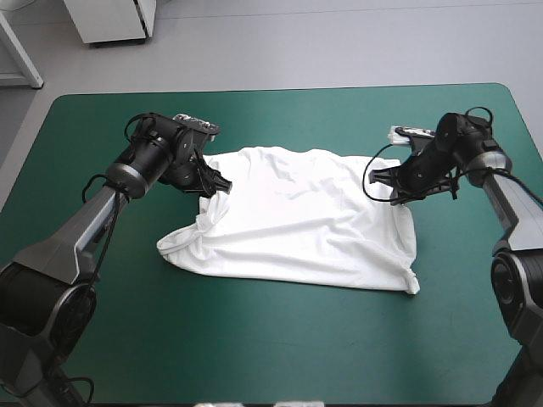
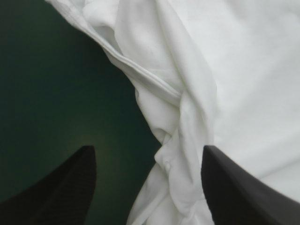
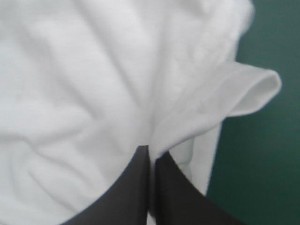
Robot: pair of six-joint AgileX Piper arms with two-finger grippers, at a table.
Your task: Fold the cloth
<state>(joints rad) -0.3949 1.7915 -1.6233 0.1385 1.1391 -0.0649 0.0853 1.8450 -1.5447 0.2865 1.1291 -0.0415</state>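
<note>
The T-shirt (image 1: 297, 220) is lying spread across the middle of the table (image 1: 254, 356), white against the teal-green cover, with its body mostly flat but rumpled. Its left side is bunching into a twisted ridge that is running toward the near left corner of the cloth.

The left arm is reaching in from the table's left side, elbow bent, its wrist angling down toward the far left part of the shirt. The left gripper (image 1: 216, 182) is sitting right at that edge. In its own wrist view the left gripper (image 2: 147, 147) is standing released, its two black fingers (image 2: 70, 187) wide apart, one over bare cover and the other over cloth, and the twisted ridge of the T-shirt (image 2: 234, 70) is lying between them.

The right arm is coming in from the table's right side, its forearm sloping down and inward to the shirt's right edge, where the right gripper (image 1: 394, 193) is holding cloth raised above the table. Its wrist view shows the right gripper (image 3: 150, 147) clenched on the T-shirt (image 3: 70, 93), the fingers nearly meeting with a thin layer of white cloth between them. Just beside them, the hem (image 3: 255, 91) is curling up into an open loop over the cover.
</note>
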